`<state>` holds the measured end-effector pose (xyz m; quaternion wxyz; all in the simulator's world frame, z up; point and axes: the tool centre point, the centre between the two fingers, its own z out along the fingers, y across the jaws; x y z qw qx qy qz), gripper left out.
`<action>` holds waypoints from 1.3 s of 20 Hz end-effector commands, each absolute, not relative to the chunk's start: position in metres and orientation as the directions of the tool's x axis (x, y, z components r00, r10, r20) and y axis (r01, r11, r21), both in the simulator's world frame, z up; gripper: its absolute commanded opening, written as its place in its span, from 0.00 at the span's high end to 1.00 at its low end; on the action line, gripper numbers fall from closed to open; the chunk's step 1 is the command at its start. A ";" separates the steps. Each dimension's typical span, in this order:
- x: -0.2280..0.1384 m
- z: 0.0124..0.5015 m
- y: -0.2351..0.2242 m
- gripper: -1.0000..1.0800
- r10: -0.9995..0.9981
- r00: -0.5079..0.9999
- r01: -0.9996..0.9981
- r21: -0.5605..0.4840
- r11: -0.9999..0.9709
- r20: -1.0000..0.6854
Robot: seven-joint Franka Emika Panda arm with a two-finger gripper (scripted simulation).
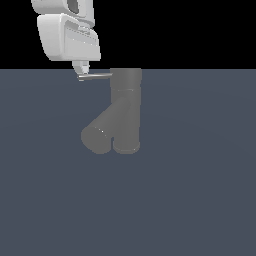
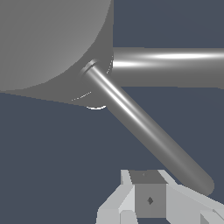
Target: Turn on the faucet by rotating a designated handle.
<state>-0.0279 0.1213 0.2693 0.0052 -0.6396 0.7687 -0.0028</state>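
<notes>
A: Looking down from above, the gripper (image 1: 83, 70) is seen hanging right over the far tip of the handle (image 1: 95, 76). Is the handle touched?

B: It looks touched or almost touched, but that cannot be told for sure. In the wrist view the handle (image 2: 144, 127) is seen just beside the gripper (image 2: 148, 199), not between its fingers.

A: Where is the faucet (image 1: 122, 112) placed?

B: It is stood on the desk (image 1: 200, 200), well in front of the back edge and about the middle.

A: How is the handle laid?

B: It is stuck out flat from the faucet's cap, with its long line pointed toward the exterior view's left. The thick spout is slanted down the same side, lower.

A: Is the gripper open or closed?

B: That cannot be told; the fingertips are bunched low and only partly shown.

A: What is needed next?

B: Most likely the tip must be pushed sideways, across its long line, so the handle is swung around the cap.
</notes>
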 end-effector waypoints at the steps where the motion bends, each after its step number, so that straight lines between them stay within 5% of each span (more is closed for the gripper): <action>1: -0.036 0.269 0.109 1.00 -0.981 -0.194 -0.981 -0.005 0.194 0.000; 26: -0.090 0.269 0.062 1.00 -0.983 -0.182 -0.983 -0.004 0.182 0.000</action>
